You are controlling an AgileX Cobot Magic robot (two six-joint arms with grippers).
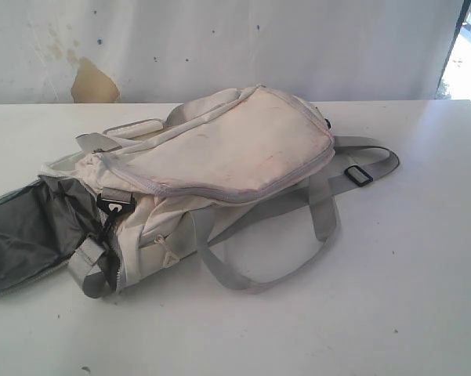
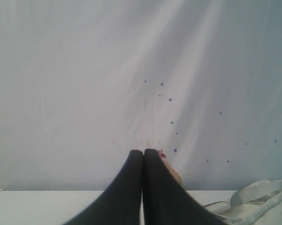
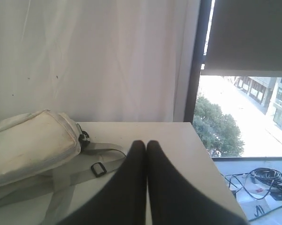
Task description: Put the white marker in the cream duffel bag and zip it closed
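The cream duffel bag point(image 1: 219, 149) lies slumped on the bench point(image 1: 407, 298), from the left edge to past the middle and nearer the far edge than the near one. Its dark grey lining point(image 1: 31, 227) spills out at the bench's left edge, so the mouth appears to be at that end. The grey webbing straps point(image 1: 325, 211) trail loose toward the right, one carrying a black buckle point(image 1: 359, 175). The white marker shows in none of the views, so its place cannot be told.

The left gripper point(image 2: 143, 152) has its jaws pressed together on nothing, raised above the bench and facing the back wall. The right gripper point(image 3: 146, 143) is likewise fully closed and empty, raised high and facing the back, apart from the bag.

The bag looks soft and limp. It will likely fold and drag rather than hold its shape, so the firmest hold is probably the grey zipper trim point(image 1: 219, 193) or the webbing, with one gripper bracing the fabric while the other draws the zip. No zip pull can be made out. A marker should be light, stiff and smooth, apt to roll, and is best pinched across the middle of its barrel.
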